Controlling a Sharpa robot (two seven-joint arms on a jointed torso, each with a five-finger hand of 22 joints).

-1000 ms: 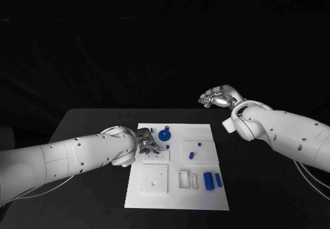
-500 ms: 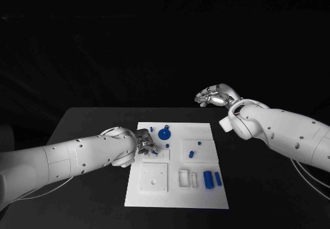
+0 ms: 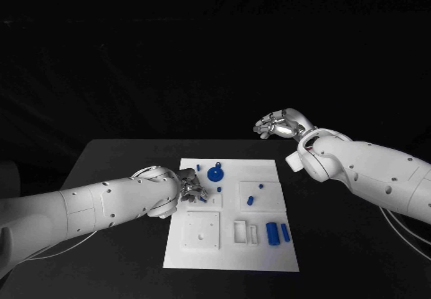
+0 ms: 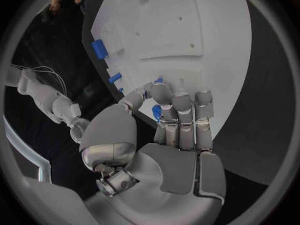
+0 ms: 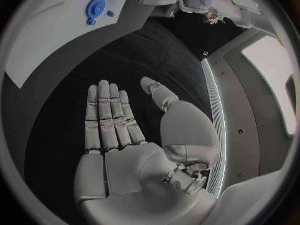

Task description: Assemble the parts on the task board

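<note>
Left robot hand (image 4: pixel 169 130) pinched a small blue part (image 4: pixel 156 112) over the board (image 3: pixel 269 255); right robot hand (image 5: pixel 122 135) was spread, holding nothing; several blue parts (image 3: pixel 278 235) lay loose, so assembly looked early.

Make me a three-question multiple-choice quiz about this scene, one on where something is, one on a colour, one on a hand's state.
1. Where is the left hand?
A. over the task board's left edge
B. off the table
C. beside the right hand

2. What colour is the gear?
A. grey
B. blue
C. red

3. What state is the right hand in?
A. holds a gear
B. open, holding nothing
C. presses the task board

Answers: 1 A, its fingers sit on the task board. 2 B, plainly blue. 3 B, fingers straight, palm bare.
</note>
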